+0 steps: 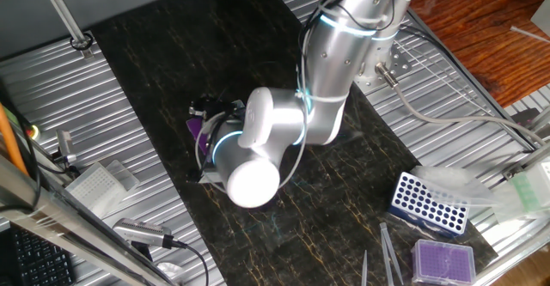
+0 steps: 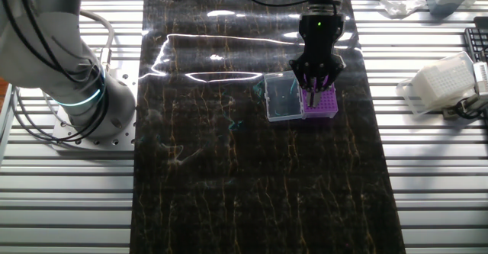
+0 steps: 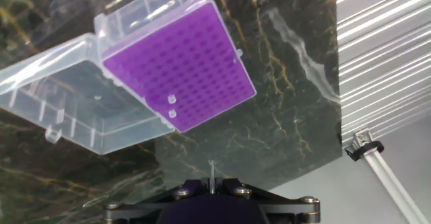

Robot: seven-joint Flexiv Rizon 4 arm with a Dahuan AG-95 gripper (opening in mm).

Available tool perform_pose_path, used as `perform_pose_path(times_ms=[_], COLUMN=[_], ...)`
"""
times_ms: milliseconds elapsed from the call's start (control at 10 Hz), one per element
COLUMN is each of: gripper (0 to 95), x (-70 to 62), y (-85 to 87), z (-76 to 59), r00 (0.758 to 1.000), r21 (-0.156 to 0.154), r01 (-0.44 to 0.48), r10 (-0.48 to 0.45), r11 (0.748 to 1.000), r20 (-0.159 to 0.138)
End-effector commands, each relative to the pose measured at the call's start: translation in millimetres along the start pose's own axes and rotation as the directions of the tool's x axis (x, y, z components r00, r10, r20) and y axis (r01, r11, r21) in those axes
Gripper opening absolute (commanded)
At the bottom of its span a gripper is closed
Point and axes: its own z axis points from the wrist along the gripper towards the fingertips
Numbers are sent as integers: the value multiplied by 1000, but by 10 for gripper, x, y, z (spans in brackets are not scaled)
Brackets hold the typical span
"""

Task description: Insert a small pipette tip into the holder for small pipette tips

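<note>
The holder for small pipette tips (image 3: pixel 178 66) is a deep-purple rectangular box with a finely gridded top and a clear plastic lid flap (image 3: pixel 64 96) hinged open beside it — two clear tips (image 3: pixel 171 107) already sit near one edge. It rests on the dark marbled bench (image 2: pixel 229 178), directly beneath the pincer (image 3: pixel 211 183). The pincer is closed narrowly on one small pipette tip (image 3: pixel 211 173), a slender clear cone pointing toward the grid.

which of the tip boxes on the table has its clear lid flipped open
The deep-purple tip box under the gripper; its clear lid lies open beside it. The paler purple box and blue rack show no flap.
</note>
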Motion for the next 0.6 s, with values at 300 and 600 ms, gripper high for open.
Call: perform_pose_path(times_ms=[300,600], gripper=[0,0], x=[-40,-77], y=[-5,-4], z=[23,29], r00=[999,998], r21=[17,26], r01=[20,26], r10=[-20,-25], r11=[1000,999], r20=[-37,-56])
